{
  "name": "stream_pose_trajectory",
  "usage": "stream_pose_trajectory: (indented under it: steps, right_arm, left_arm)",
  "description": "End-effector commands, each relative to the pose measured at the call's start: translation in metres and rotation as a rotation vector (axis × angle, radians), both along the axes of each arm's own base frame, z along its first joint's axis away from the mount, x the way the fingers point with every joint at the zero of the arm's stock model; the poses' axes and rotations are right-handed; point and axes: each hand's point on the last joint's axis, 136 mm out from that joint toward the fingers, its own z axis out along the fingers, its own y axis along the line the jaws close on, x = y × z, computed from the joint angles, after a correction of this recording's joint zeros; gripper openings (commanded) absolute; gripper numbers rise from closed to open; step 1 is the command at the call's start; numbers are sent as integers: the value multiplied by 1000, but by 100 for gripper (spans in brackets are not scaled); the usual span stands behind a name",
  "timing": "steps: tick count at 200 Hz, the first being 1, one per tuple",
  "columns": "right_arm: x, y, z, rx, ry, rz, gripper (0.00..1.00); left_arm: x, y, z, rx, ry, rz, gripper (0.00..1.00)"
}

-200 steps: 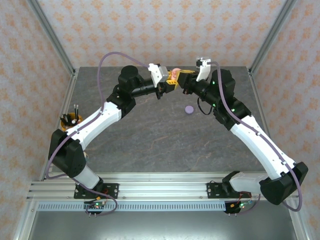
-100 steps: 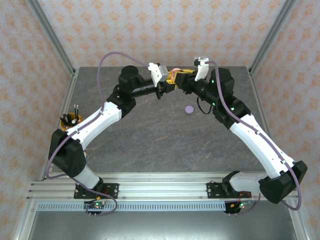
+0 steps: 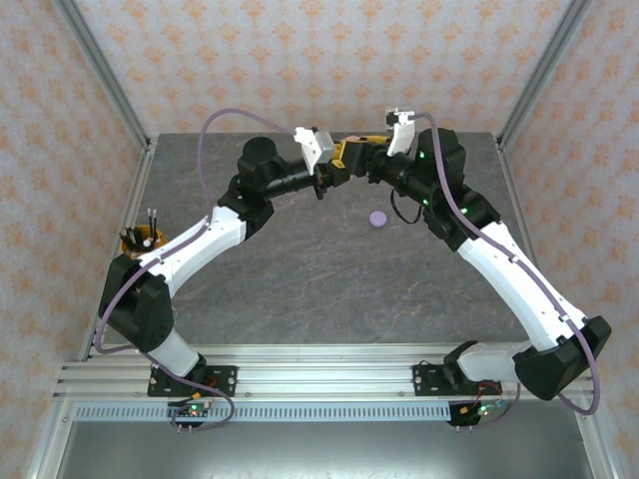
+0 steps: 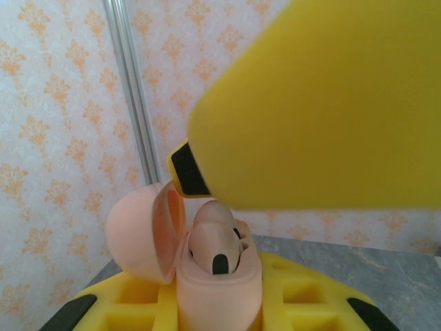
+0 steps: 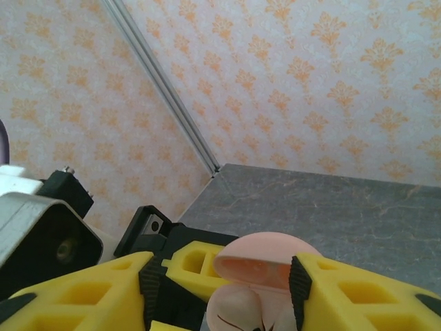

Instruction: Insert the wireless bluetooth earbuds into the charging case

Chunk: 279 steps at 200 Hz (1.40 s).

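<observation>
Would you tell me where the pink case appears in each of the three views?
Top external: case, upper centre, a small pink speck.
Left wrist: case, bottom centre, its lid open to the left.
Right wrist: case, bottom edge, centre, domed lid uppermost.
Shared landmark: the orange-patterned wall behind it.

count: 1 pink case, lid open; 2 pale pink earbuds inside; 1 purple round case on table; 1 pen cup
</observation>
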Motion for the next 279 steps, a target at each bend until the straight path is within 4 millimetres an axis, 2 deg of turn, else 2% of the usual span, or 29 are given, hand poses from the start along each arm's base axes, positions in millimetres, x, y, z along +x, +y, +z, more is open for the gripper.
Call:
stream_pose_trajectory:
  steps: [1,33,55,83,121,143,181,218,248,279]
  right_arm:
    - [-11,-4,32,58,-20,17,58]
    - [-17,-18,49,77,-26,-27,61]
    - [-6,-34,42,60,35,-107,60]
    - [23,-56,14,34,235,-195,55]
    - [52,-60,-26,-32,482,-207,38]
    - [65,-56,-49,-81,582,-208,31]
    - [79,-29,-87,-97,738,-100,25]
    - [71,-16,-102,-125,777,-59,24]
    - [52,-6,-114,-185,798,-15,24]
    - [28,-4,-128,-240,827,18,22]
  left_arm:
    - [-5,-4,8,-62,-33,-26,0]
    - [-4,-4,-8,-53,-7,-18,0]
    - [-5,-3,-17,-41,4,-16,0]
    - [-8,-3,-33,-18,36,-23,0]
    - [-11,-5,-51,7,80,-47,0]
    - [-11,-6,-57,9,108,-58,0]
    - [-11,-7,-68,19,144,-59,0]
    - [-9,-6,-75,21,167,-49,0]
    - [-4,-6,-77,16,175,-28,0]
    - [3,-5,-78,11,175,0,0]
